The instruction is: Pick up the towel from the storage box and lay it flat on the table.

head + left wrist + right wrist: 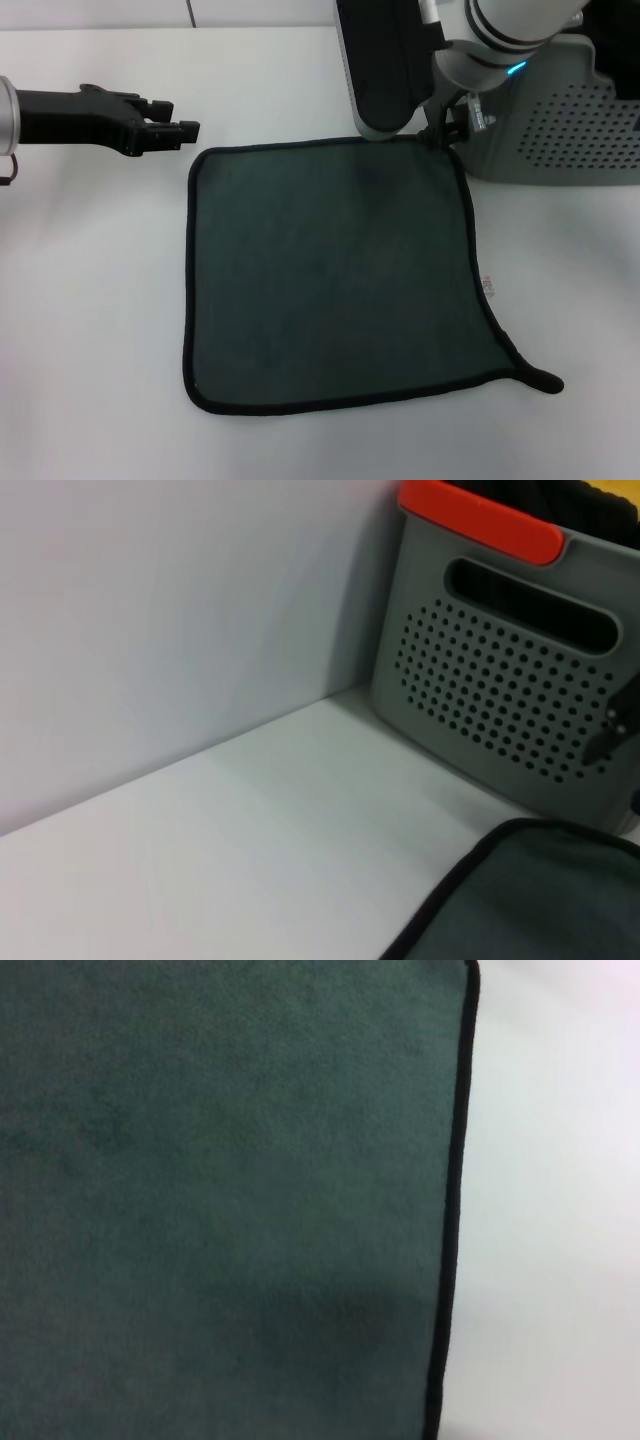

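Already the roughly square dark green-grey towel with black edge binding (330, 275) lies spread flat, green side up, on the plain smooth white tabletop (90, 300), out of the pale grey-green perforated plastic storage box (570, 120), which stands at the far right, just beside the towel's far right corner. The cloth shows no folds across its body; its near right corner (535, 377) runs out into a small dark tail, and a small white label (489, 287) sits on the right edge. The right gripper (447, 122) hangs right at that far right corner, between cloth and box, and its jaws are opening and have let go of the binding. The left gripper (182, 131) hovers above bare tabletop just off the far left corner, touching no cloth, with its jaws drawn close together and holding nothing. By my judgement the laying-out is nearly complete, and what matters for the coming move is that the towel lies towards the robot from the right jaws, so they are best lifted clear up and back, away from the cloth, so as not to drag the corner
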Tool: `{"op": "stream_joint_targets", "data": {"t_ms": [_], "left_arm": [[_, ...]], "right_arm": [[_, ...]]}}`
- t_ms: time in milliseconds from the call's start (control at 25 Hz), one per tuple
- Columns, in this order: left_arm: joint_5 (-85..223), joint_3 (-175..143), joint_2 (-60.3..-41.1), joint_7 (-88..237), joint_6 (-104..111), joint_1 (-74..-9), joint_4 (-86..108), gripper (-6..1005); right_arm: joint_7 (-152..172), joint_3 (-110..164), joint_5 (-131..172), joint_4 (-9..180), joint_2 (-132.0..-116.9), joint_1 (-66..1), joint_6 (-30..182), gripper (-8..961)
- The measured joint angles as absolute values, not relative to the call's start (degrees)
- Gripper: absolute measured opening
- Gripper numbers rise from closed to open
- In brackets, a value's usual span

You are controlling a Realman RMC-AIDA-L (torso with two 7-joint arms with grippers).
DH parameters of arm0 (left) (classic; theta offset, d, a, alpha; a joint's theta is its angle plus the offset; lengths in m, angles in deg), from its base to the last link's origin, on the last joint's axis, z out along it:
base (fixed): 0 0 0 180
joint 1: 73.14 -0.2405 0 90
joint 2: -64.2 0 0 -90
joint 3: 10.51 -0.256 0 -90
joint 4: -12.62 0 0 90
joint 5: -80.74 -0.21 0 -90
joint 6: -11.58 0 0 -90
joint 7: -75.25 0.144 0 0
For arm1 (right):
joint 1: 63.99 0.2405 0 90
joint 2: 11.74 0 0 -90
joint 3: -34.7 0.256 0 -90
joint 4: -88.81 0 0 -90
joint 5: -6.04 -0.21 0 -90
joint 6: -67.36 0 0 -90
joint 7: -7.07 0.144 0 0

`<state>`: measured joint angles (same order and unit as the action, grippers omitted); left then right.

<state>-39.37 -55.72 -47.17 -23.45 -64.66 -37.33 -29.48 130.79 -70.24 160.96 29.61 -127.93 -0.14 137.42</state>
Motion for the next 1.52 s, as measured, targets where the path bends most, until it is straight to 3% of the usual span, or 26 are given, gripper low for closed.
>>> {"op": "stream_joint_targets", "data": {"t_ms": [200, 320, 520, 800, 1040, 1160, 1520], "left_arm": [[-39.3, -55.1, -47.10, -23.4, -64.4, -37.3, -29.5, 502], [-38.8, -54.3, -47.21, -22.5, -64.6, -37.7, -29.5, 502], [-30.6, -54.2, -47.67, -10.7, -70.8, -41.7, -30.8, 501], [-12.4, -54.2, -46.56, 4.3, -91.9, -47.7, -29.2, 501], [-8.6, -55.6, -46.38, 5.8, -104.4, -51.0, -28.0, 501], [-8.6, -59.1, -46.04, 4.6, -104.8, -52.4, -27.8, 500], [-9.0, -60.9, -45.65, 7.0, -104.8, -51.6, -23.5, 500]], "right_arm": [[130.8, -70.3, 161.7, 29.5, -127.92, -0.4, 136.3, 408], [131.0, -69.9, 161.6, 27.1, -127.92, -2.2, 135.9, 636], [131.9, -67.7, 157.0, 15.0, -127.92, -12.6, 134.5, 782], [125.7, -63.9, 139.6, -4.2, -127.69, -33.6, 133.3, 782], [100.5, -58.1, 101.2, 2.8, -127.42, -49.6, 136.8, 781], [89.9, -53.2, 87.4, 14.2, -127.37, -49.4, 146.7, 781], [79.8, -40.8, 80.2, 42.9, -127.22, -36.4, 164.6, 781]]}}
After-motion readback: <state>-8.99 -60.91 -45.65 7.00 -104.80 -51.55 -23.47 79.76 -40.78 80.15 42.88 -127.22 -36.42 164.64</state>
